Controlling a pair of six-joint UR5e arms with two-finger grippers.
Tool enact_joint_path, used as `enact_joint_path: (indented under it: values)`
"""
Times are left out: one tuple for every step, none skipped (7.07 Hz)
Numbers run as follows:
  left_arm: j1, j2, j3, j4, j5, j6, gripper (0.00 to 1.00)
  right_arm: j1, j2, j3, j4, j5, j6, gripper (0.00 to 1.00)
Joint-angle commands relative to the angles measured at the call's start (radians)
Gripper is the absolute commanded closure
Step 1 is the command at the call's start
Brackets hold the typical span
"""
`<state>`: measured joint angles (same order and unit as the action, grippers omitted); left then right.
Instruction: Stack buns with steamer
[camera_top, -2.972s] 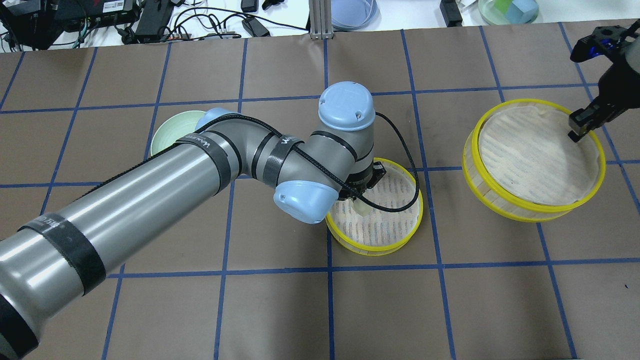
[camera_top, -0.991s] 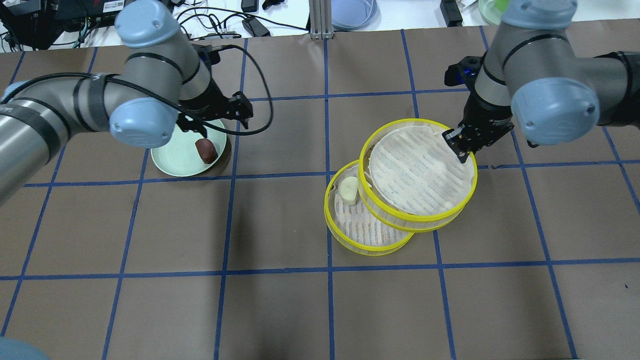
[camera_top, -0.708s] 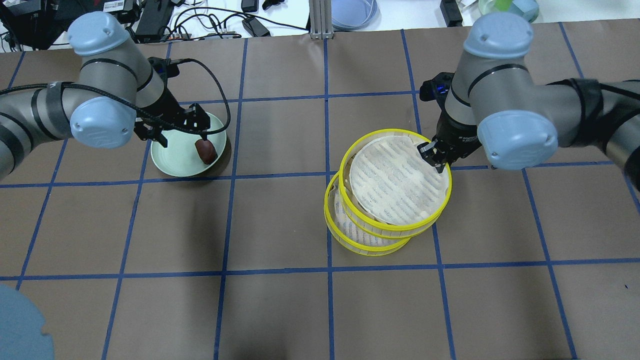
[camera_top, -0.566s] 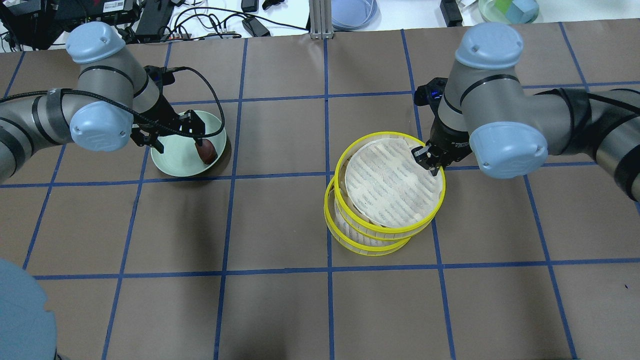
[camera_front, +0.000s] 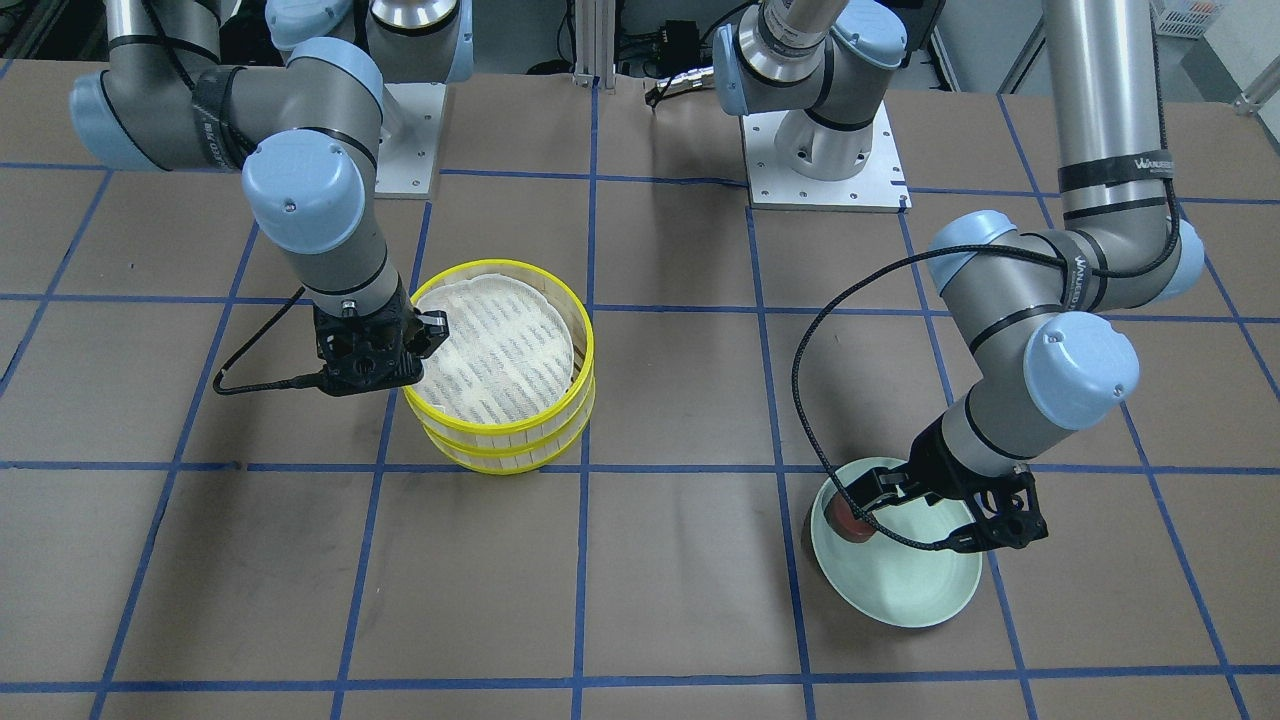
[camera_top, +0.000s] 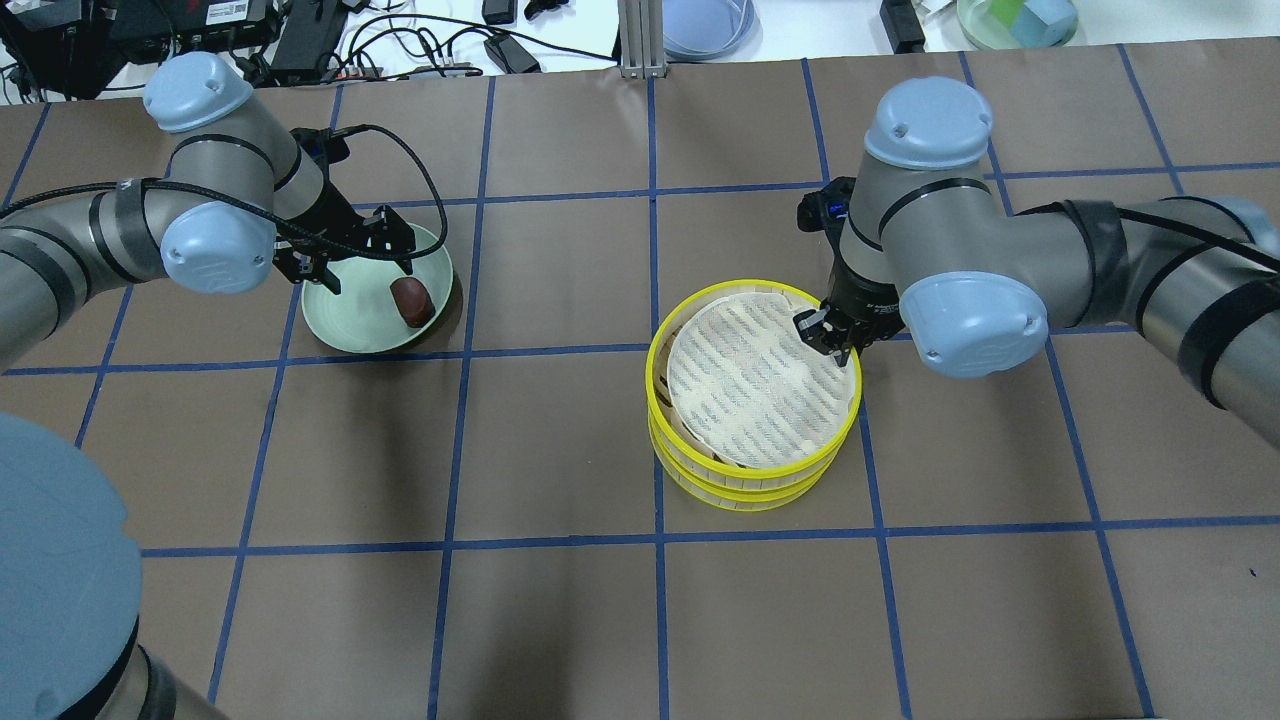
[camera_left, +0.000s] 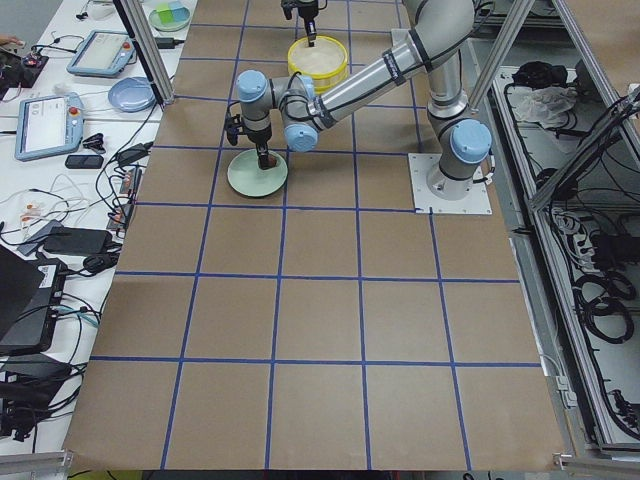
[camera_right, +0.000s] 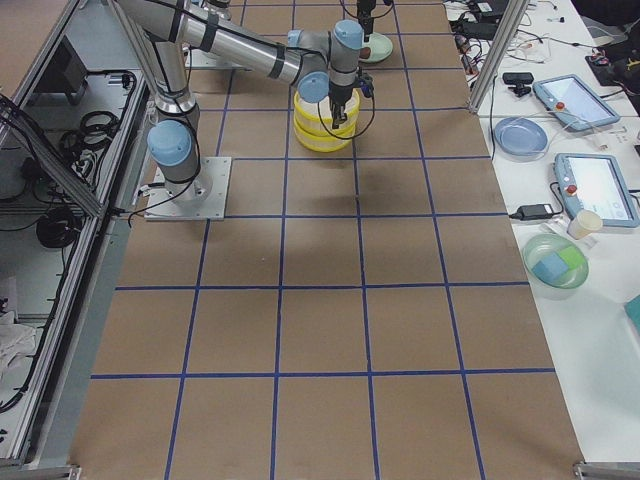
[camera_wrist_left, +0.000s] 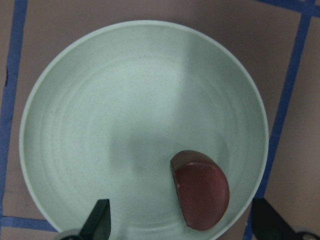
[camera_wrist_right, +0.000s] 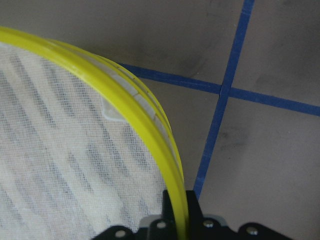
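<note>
Two yellow-rimmed steamer trays with cloth liners stand stacked at mid-table. The upper tray (camera_top: 750, 390) (camera_front: 500, 340) sits squarely over the lower tray (camera_top: 740, 490) (camera_front: 510, 455). My right gripper (camera_top: 835, 340) (camera_front: 425, 335) is shut on the upper tray's rim (camera_wrist_right: 150, 130). The cream-white bun is hidden under the upper tray. The reddish-brown bun (camera_top: 411, 301) (camera_wrist_left: 201, 189) lies on the pale green plate (camera_top: 350, 320) (camera_wrist_left: 125, 100). My left gripper (camera_top: 365, 270) (camera_wrist_left: 182, 222) is open just above the plate, with a finger on either side of the bun.
Cables, a blue dish (camera_top: 705, 25) and a green bowl with a blue block (camera_top: 1015, 20) lie on the white bench beyond the table's far edge. The arms' base plates (camera_front: 825, 150) stand at the robot side.
My right arm has carried the upper tray leftward and lowered it onto the lower tray, covering the cream-white bun. My left gripper has moved from the lower tray to above the plate and opened.
</note>
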<state>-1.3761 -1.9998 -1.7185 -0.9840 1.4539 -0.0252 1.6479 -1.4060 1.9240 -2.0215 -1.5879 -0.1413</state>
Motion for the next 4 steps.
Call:
enact_joint_path:
  values:
    - [0.000,-0.028,0.004,0.002,-0.056,-0.024,0.01,0.001,0.015,0.001,0.000,-0.003,0.000,1.00]
    - [0.000,-0.043,-0.004,0.001,-0.058,-0.030,0.02,0.001,0.015,0.001,0.000,-0.009,0.000,1.00]
    - [0.002,-0.045,-0.004,0.001,-0.055,-0.022,0.03,0.001,0.016,0.001,0.000,-0.017,-0.001,1.00]
    - [0.002,-0.063,0.007,0.002,-0.053,-0.025,0.20,0.001,0.018,0.001,0.000,-0.017,-0.001,1.00]
